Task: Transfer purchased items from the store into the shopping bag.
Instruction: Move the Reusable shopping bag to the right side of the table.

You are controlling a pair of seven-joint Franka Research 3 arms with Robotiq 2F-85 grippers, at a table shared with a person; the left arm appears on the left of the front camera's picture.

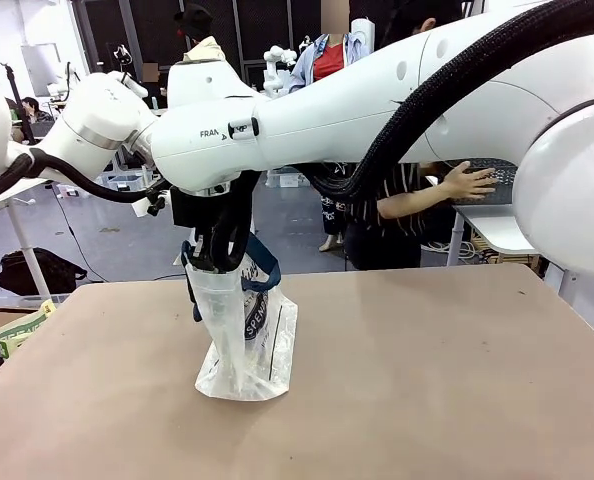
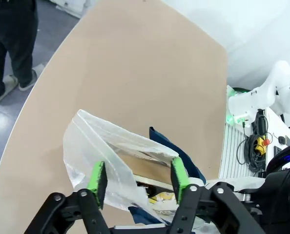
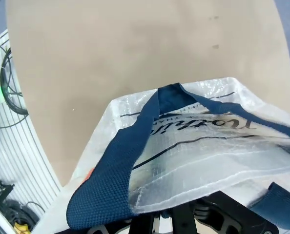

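- Evenly lit from overhead, bright, no hard glare.
- Soft, faint shadow under the shopping bag (image 1: 245, 335) on the table (image 1: 427, 380).
- Wide-angle bending near wrist-view edges; close strap (image 3: 111, 185) slightly soft.

1 shopping bag (image 1: 245, 330), 2 navy handles, 1 table (image 1: 427, 380), several people (image 1: 397, 200), 2 robot arms

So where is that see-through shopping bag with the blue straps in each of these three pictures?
Front view: the shopping bag stands left of centre on the table, its top held up under the arms.
Left wrist view: low in the picture, its rim between the green pads.
Right wrist view: across the lower half, lettering up, a navy strap in front.
Shared landmark: the brown table.
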